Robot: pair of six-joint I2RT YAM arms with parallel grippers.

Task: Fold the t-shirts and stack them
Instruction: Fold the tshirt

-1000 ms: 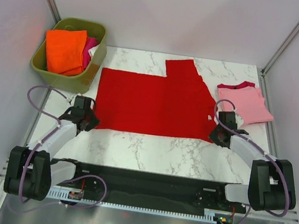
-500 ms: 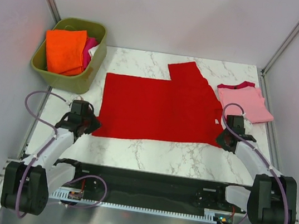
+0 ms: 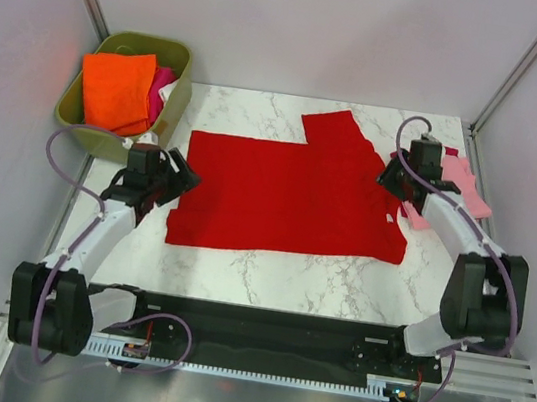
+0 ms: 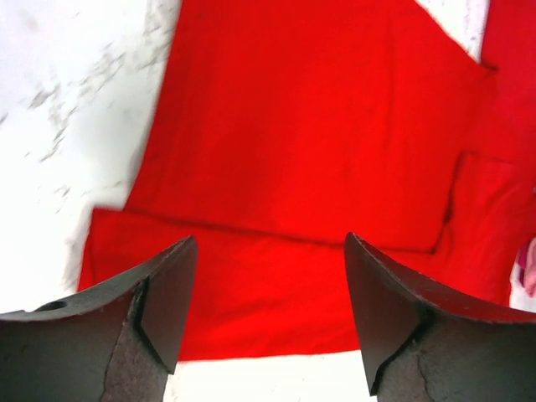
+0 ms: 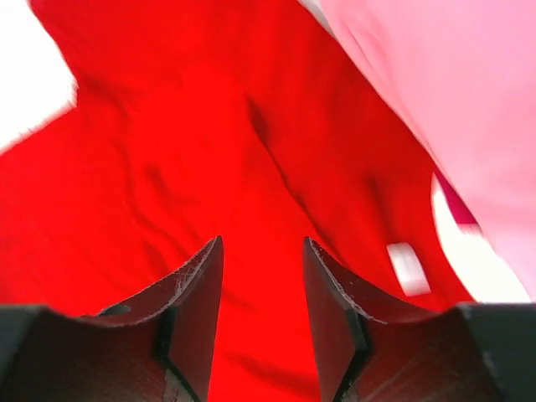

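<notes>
Gaping wide, the left gripper [image 4: 264, 311] jaws hold nothing and hang over the left edge of the red t-shirt [image 3: 289, 199], where a folded hem strip shows in the wrist view. Right gripper [image 5: 262, 303] jaws are part open with nothing pinched, red cloth visible through the gap, sitting over the shirt's far right side just beside the pink t-shirt [image 3: 470, 187]. Red shirt lies spread flat mid-table [image 3: 279, 268], one sleeve toward the far edge. Pink shirt is near the far right corner, partly under the right arm. Olive tub [image 3: 175, 106] with orange cloth [image 3: 115, 89] sits at the far left corner.
</notes>
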